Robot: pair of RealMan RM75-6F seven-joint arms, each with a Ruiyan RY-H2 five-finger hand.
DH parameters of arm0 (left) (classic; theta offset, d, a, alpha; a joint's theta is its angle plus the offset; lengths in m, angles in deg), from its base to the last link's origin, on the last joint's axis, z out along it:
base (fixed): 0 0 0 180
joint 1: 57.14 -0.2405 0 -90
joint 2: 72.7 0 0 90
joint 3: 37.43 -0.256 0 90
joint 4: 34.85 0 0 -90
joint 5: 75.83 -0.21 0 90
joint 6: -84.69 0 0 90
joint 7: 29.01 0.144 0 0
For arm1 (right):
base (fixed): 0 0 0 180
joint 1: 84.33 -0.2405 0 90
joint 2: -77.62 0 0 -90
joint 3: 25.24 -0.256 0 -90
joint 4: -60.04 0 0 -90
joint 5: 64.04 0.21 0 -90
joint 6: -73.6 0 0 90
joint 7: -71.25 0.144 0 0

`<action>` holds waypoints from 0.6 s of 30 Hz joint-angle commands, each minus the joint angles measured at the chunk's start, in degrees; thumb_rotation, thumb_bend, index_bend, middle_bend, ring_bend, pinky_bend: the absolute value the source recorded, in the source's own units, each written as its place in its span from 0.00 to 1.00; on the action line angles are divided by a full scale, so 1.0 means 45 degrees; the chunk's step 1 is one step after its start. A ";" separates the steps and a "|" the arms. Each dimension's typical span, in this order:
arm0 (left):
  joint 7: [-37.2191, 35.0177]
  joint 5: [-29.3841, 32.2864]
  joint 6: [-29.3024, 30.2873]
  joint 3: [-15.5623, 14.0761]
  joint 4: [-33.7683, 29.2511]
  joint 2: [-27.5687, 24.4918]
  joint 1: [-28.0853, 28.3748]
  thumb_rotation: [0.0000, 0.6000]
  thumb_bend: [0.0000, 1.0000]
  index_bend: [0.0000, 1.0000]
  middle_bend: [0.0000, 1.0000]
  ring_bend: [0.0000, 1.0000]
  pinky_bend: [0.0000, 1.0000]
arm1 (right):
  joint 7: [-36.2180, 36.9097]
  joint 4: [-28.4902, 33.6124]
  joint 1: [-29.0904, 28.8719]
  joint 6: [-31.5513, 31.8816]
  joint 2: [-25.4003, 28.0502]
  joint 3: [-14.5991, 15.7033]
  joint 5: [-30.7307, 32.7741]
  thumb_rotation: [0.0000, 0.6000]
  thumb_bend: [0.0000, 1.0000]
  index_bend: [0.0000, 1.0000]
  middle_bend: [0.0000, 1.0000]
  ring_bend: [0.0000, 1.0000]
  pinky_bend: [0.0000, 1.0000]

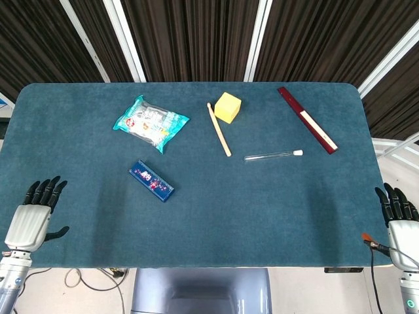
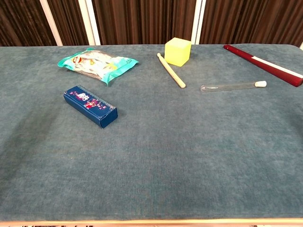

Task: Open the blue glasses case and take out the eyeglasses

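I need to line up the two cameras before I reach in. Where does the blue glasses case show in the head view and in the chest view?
Head view: the blue rectangular glasses case lies left of centre, closed, lying diagonally on the table.
Chest view: the same case sits left, mid-height.
Shared landmark: the teal plastic snack packet lies just beyond it in both views.

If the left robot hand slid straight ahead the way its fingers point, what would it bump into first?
Probably nothing. The left robot hand points up along the table's left edge. The blue glasses case and snack bag lie off to its right, though depth is hard to judge.
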 commanded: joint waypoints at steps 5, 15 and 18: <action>0.0193 0.0150 -0.0691 0.0187 -0.0574 -0.0289 0.0487 1.00 0.00 0.00 0.00 0.00 0.00 | 0.0085 0.0044 -0.0004 -0.0078 0.0030 0.0010 0.0057 1.00 0.12 0.00 0.00 0.00 0.19; 0.2001 0.1431 -0.5042 0.1450 -0.1274 -0.0314 0.3767 1.00 0.07 0.00 0.00 0.00 0.00 | 0.0291 0.0112 -0.0042 -0.0309 0.0105 -0.0031 0.0301 1.00 0.12 0.00 0.00 0.00 0.19; 0.2700 0.2341 -0.6549 0.1830 -0.0858 0.0138 0.4919 1.00 0.07 0.00 0.00 0.00 0.00 | 0.0334 0.0121 -0.0046 -0.0363 0.0124 -0.0057 0.0395 1.00 0.12 0.00 0.00 0.00 0.19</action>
